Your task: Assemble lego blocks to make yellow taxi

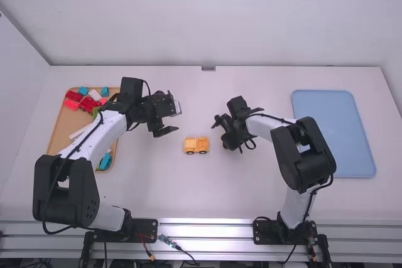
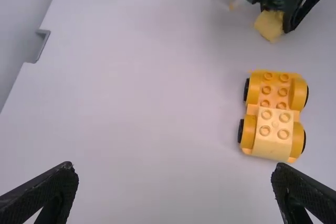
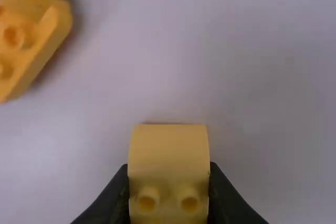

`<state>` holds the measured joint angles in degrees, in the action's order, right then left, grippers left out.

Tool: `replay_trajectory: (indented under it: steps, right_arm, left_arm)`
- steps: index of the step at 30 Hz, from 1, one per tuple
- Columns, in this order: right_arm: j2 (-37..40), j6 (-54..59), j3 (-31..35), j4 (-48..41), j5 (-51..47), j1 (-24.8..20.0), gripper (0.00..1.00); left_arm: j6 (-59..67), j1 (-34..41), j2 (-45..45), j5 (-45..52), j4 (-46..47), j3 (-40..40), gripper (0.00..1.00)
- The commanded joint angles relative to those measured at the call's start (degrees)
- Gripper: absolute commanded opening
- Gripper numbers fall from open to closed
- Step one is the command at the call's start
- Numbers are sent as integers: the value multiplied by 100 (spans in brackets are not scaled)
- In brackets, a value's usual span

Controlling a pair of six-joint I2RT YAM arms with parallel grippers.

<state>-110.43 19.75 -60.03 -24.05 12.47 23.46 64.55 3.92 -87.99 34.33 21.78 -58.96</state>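
Well, right wrist view: studded block.

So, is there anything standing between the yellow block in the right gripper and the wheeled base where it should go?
Nothing visible stands between the yellow block and the wheeled base. The open left gripper is on the base's other side, so it seems out of the way.

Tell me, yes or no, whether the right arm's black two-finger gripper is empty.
No, the right gripper has its two fingers closed on a yellow studded plastic block.
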Motion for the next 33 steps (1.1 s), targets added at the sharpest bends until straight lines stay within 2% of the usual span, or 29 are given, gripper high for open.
replay_trajectory:
  steps: [1,4,7,11,14,20,29,33]
  right_arm:
    - [-72,-1596,37,-11,-57,15,0]
    - [-72,-2424,37,-22,-57,9,0]
    - [-72,-3812,37,-90,-57,-109,0]
    - [-72,-4651,37,-275,-50,-205,0]
    - [-72,-4937,37,-337,-28,-308,0]
    - [-72,-5206,37,-120,675,-459,0]
    - [-57,-6966,33,267,-109,-289,0]
    - [-57,-7143,33,269,-44,-234,0]
  left_arm:
    - [90,20,114,234,17,55,99]
    - [90,20,114,229,17,55,99]
    - [85,20,114,232,22,52,99]
    - [68,20,114,234,26,55,99]
    - [68,17,114,234,24,55,99]
    - [-17,26,114,234,22,55,99]
    - [-37,17,114,234,22,55,99]
    - [-39,31,114,234,20,55,99]
